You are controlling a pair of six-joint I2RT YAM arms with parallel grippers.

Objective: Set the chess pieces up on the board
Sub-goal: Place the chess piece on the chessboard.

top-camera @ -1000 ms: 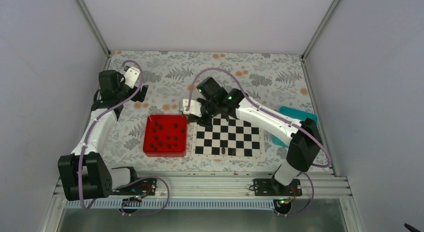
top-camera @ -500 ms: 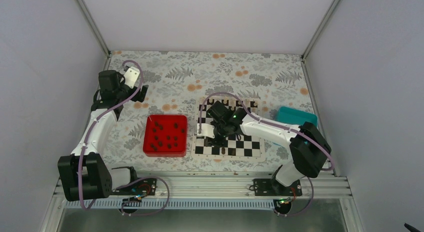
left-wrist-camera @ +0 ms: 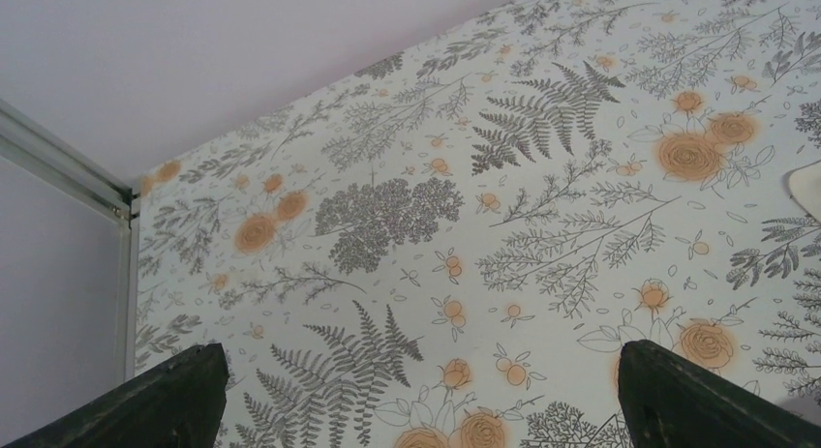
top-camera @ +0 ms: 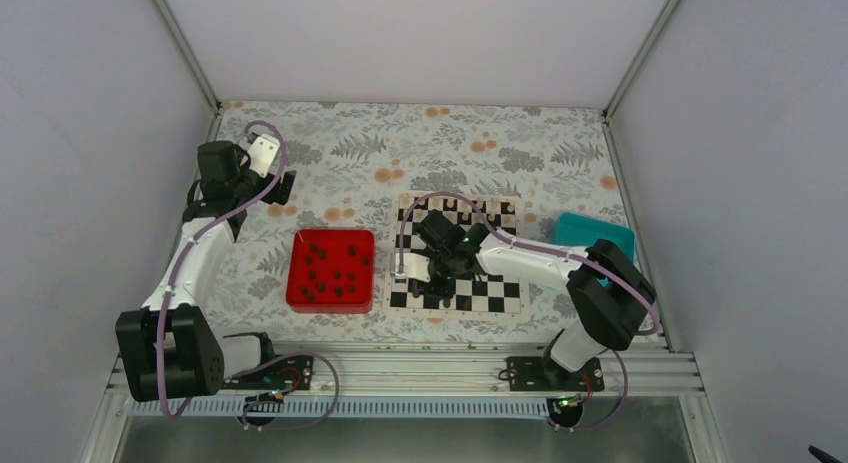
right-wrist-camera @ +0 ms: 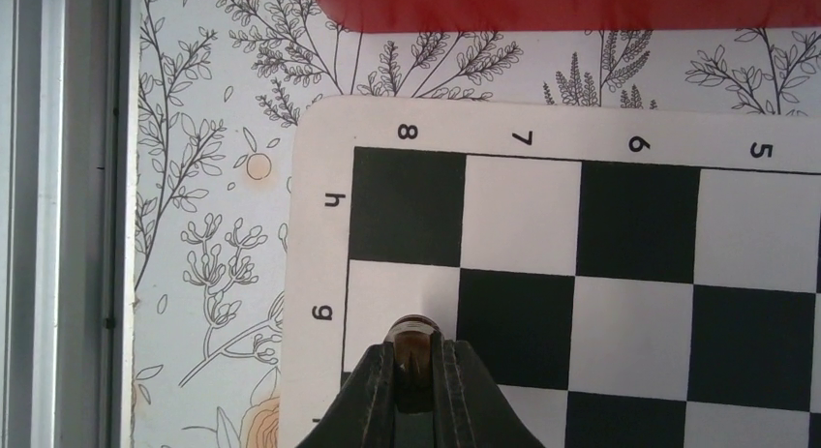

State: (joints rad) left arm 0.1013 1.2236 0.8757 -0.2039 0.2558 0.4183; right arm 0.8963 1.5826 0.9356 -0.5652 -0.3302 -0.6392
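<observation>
Over board [right-wrist-camera: 319,225] edge sq, R claw [right-wrist-camera: 414,366] pinches tiny dark-brown piece [right-wrist-camera: 411,334]; L claw [left-wrist-camera: 421,375] spread.

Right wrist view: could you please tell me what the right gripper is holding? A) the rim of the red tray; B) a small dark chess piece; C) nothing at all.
B: the right gripper is shut on a chess piece over the board.

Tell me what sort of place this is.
Probably a robot test cell, not a home: plain white walls on metal posts, a left arm and right arm bolted to a rail, and a board and red tray staged on a flowered cloth.
</observation>
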